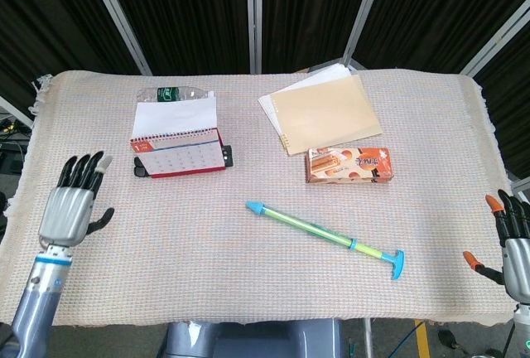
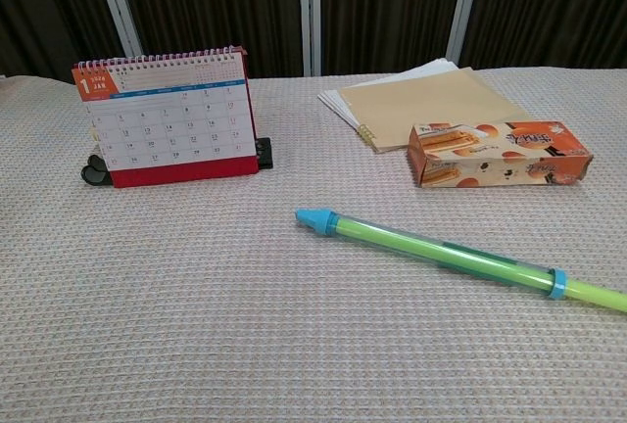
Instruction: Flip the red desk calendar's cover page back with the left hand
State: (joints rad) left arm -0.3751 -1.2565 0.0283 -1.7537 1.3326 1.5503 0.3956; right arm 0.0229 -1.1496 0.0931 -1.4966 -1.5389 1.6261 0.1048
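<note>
The red desk calendar [image 1: 178,152] stands upright at the table's far left, showing January, its cover page [image 1: 174,116] lying over the back; the left hand [image 1: 73,205] hovers well apart, fingers spread, grasping nothing; the loose page could flop forward again if nudged.

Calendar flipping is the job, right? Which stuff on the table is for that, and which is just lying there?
For the job:
red desk calendar, January page showing
left hand, open, away from the calendar

Just lying about:
green and blue pen
orange snack box
tan notebook on white papers
clear bottle behind the calendar
right hand, open at the table edge
</note>
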